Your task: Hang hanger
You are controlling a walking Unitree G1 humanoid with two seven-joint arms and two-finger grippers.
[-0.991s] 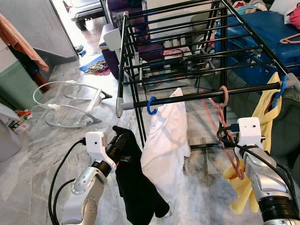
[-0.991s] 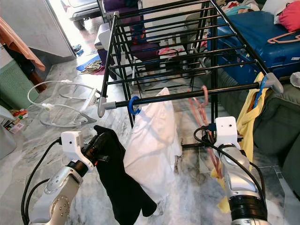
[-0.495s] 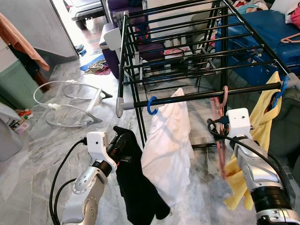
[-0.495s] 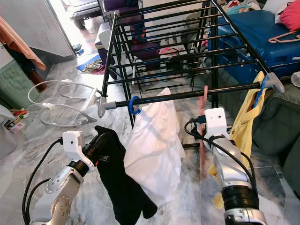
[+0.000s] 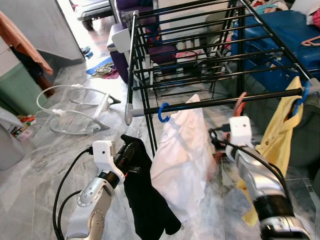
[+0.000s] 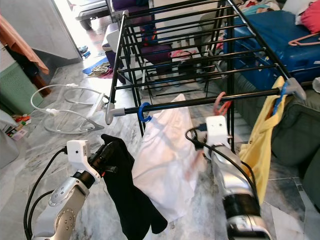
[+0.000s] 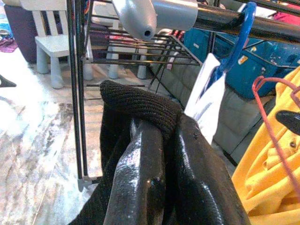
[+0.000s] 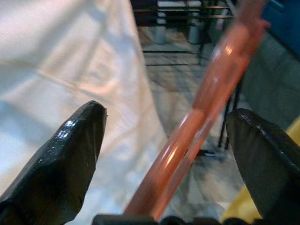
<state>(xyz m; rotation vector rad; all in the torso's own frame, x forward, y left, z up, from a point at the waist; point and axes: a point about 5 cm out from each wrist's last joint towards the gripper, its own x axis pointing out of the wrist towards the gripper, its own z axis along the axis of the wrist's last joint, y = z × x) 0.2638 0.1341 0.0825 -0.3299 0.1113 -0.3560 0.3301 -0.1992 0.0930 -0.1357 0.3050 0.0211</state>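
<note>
Between parted right hand (image 8: 168, 140) fingers, seemingly upright pink hanger (image 8: 206, 112).

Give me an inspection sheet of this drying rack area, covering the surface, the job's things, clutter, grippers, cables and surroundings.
Surface: grey marble floor.
Job's things: pink hanger hooked on the front rail of the black drying rack; white shirt on a blue hanger; yellow shirt at the rail's right end.
Clutter: clothes on the floor.
Grippers: left gripper shut on black garment; right gripper open, the pink hanger between its fingers.
Cables: black cables on the arms.
Surroundings: blue suitcase behind the rack.
</note>
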